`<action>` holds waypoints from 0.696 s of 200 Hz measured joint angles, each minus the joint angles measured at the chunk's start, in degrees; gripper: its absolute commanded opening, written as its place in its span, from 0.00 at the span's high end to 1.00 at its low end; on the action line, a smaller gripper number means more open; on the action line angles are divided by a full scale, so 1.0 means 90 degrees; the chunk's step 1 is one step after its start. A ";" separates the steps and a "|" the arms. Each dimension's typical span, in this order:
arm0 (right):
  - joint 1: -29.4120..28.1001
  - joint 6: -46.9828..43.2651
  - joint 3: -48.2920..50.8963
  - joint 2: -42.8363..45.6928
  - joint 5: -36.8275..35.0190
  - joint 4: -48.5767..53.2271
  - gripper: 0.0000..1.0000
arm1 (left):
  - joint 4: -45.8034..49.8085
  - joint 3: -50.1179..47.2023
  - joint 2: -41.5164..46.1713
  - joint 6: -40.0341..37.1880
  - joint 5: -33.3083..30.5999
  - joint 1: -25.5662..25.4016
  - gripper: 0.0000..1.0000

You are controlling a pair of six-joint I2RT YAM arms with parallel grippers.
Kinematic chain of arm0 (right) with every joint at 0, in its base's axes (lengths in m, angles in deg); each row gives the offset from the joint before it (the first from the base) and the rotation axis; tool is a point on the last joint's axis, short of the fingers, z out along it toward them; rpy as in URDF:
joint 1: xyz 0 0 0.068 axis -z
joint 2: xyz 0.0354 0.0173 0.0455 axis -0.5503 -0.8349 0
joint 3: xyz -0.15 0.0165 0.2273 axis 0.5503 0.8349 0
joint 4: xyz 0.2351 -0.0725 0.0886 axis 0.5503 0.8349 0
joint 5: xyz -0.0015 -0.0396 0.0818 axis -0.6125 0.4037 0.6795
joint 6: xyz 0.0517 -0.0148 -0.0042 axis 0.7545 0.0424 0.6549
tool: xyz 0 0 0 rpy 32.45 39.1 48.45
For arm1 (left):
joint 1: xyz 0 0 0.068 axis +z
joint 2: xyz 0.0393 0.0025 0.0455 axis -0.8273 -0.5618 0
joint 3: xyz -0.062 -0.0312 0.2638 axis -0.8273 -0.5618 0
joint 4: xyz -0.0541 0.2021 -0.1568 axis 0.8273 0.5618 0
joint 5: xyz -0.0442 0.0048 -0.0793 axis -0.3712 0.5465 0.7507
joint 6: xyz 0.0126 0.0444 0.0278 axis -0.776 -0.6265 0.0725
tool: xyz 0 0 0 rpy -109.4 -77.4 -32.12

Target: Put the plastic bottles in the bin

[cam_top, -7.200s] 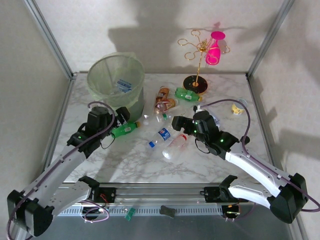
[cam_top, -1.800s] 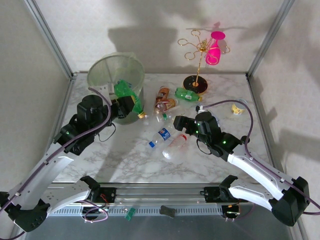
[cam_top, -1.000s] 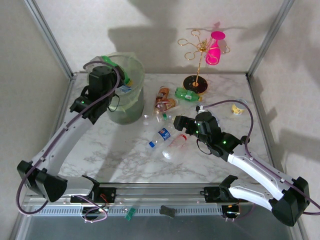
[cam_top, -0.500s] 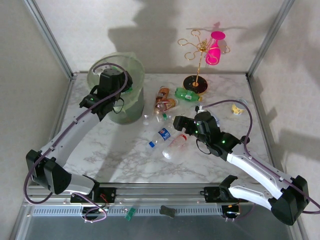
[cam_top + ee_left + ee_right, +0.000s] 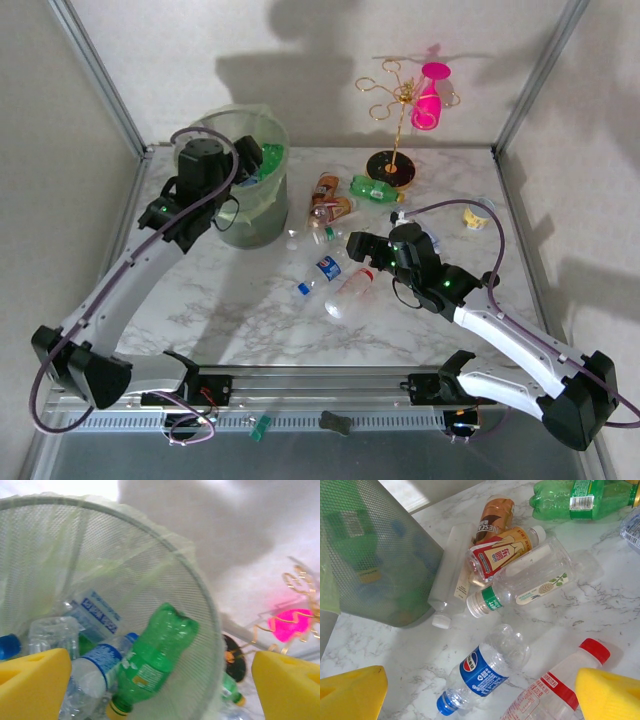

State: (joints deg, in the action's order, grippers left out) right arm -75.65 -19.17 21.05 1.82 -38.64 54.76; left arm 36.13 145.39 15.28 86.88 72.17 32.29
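Note:
My left gripper (image 5: 250, 160) hangs open over the pale green mesh bin (image 5: 250, 215). In the left wrist view a green bottle (image 5: 155, 657) lies loose inside the bin (image 5: 200, 595), cap down, against clear bottles with blue labels (image 5: 92, 667), free of my yellow fingers (image 5: 30, 687). My right gripper (image 5: 358, 246) stands open over the table, above a clear bottle with a blue label (image 5: 487, 672) and a red-capped bottle (image 5: 560, 685). Several more bottles lie beside the bin: a green one (image 5: 575, 497), brown and orange ones (image 5: 497, 540), a clear green-labelled one (image 5: 525, 582).
A gold wire rack (image 5: 398, 110) with a pink glass (image 5: 430, 95) stands on a dark round base at the back. A small yellow item (image 5: 475, 217) lies at the right. Metal frame posts flank the marble table (image 5: 250, 310).
The left gripper has opened above the bin and the green bottle has dropped from it into the bin. The right arm has not moved.

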 measured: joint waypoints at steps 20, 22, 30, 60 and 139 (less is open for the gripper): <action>0.0000 -0.0007 -0.0022 -0.0007 -0.0002 0.0005 0.04 | -0.0160 -0.0294 0.0464 -0.0175 0.0568 -0.0073 0.10; 0.0000 -0.0012 -0.0029 -0.0015 0.0000 0.0005 0.04 | -0.0187 -0.0333 0.0505 -0.0204 0.0636 -0.0083 0.10; 0.0000 -0.0017 -0.0056 -0.0034 0.0000 0.0005 0.04 | -0.0274 -0.0483 0.0682 -0.0279 0.0937 -0.0131 0.10; 0.0002 -0.0022 -0.0170 -0.0114 -0.0002 0.0005 0.04 | -0.0738 -0.1307 0.1416 -0.0508 0.2188 -0.0267 0.09; 0.0000 -0.0022 -0.0449 -0.0498 0.0007 0.0024 0.04 | -0.1642 -0.3444 0.3024 -0.1027 0.2521 -0.0673 0.09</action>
State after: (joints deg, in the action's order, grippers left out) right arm -75.65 -19.37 17.01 -2.66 -38.58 54.98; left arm 21.36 114.40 42.49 77.64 94.86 26.24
